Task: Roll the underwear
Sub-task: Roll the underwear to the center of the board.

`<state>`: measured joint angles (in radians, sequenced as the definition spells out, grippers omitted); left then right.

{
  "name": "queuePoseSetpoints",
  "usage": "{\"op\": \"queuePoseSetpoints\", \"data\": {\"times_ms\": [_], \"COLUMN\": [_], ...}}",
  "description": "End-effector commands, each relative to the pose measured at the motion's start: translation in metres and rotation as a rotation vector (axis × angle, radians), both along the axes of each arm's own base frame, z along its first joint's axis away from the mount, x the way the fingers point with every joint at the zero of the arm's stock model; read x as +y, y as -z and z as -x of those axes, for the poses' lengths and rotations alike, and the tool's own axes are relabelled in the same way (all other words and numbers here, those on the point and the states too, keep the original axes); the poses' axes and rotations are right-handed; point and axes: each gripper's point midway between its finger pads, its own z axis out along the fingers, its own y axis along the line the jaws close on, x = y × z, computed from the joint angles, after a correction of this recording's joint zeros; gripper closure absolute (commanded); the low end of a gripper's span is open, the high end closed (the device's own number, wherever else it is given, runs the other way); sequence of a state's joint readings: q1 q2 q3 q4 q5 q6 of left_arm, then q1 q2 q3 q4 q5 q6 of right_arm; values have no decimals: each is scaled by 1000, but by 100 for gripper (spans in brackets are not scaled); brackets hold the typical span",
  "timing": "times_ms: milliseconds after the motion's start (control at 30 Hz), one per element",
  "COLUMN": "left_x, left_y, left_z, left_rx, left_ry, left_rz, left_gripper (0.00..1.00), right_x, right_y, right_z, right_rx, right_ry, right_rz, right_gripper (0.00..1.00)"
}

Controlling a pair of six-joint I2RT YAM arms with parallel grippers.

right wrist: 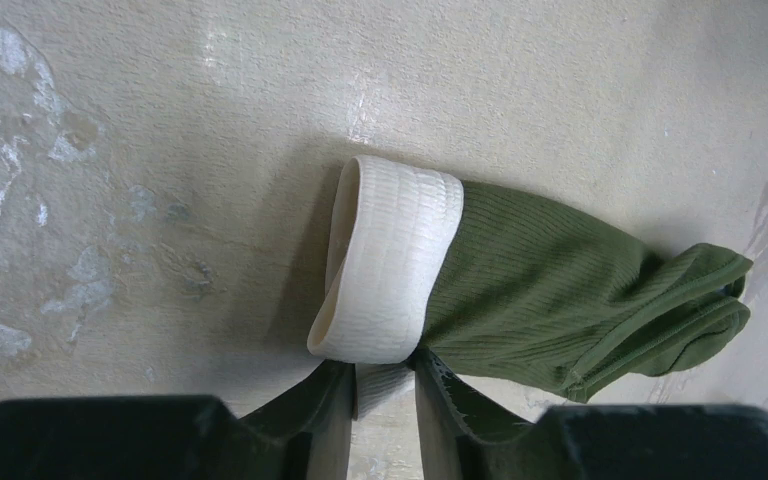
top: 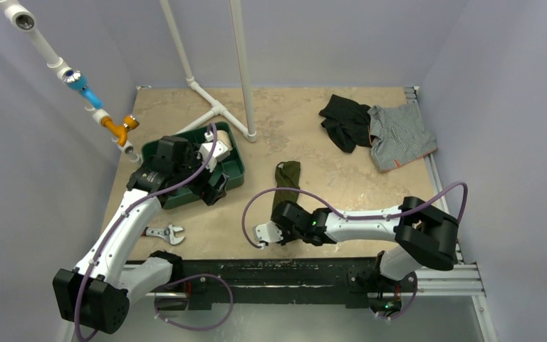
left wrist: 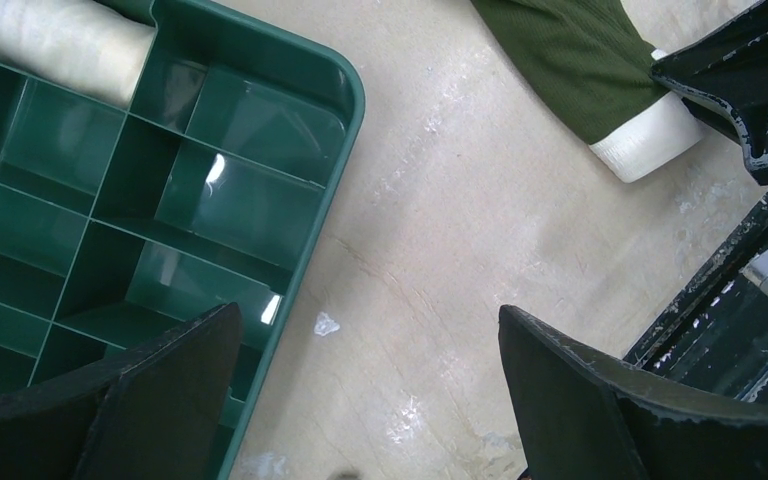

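Observation:
The olive-green underwear (top: 287,179) lies as a long folded strip in the middle of the table, its cream waistband at the near end. In the right wrist view the underwear (right wrist: 550,290) lies flat with the waistband (right wrist: 395,260) looped open. My right gripper (right wrist: 385,368) is closing on the right edge of the waistband; in the top view it (top: 283,212) sits at the strip's near end. My left gripper (top: 217,187) is open and empty above the tray's right edge, left of the underwear. In the left wrist view (left wrist: 368,330) its jaws stand wide apart, with the underwear (left wrist: 570,60) at top right.
A green divided tray (top: 236,177) stands at the left, holding a cream roll (left wrist: 60,45). A wrench (top: 165,233) lies near the front left. A black garment (top: 345,121) and a grey striped garment (top: 399,135) lie at the back right. A white pipe frame (top: 217,107) stands at the back.

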<state>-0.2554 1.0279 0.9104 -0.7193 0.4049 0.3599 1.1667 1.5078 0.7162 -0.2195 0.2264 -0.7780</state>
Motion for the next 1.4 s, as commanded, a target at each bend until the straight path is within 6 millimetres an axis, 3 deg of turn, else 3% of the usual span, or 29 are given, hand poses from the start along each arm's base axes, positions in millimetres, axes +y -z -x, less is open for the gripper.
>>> {"op": "queuePoseSetpoints", "data": {"times_ms": [0,433,800,1133,1367], "left_x": [-4,-6,-11,-28,-62], "left_y": [-8,-6,4,8,20], "left_z": [-4,2,13,23,36], "left_rx": [-40,-48,-44,-50,-109], "left_ry": [28,45,89,168,324], "left_rz": [25,37,66,125,79], "left_gripper": [0,0,0,2,6], "right_x": [0,12,9,-4,-12], "right_y": [0,-16,-51,-48,-47], "right_z": [5,16,9,-6,-15], "right_rx": [19,120,363,547,666], "right_ry": [3,5,49,116,170], "right_rz": [-7,-99,-263,-350,-389], "right_gripper": [77,100,100,100,100]}}
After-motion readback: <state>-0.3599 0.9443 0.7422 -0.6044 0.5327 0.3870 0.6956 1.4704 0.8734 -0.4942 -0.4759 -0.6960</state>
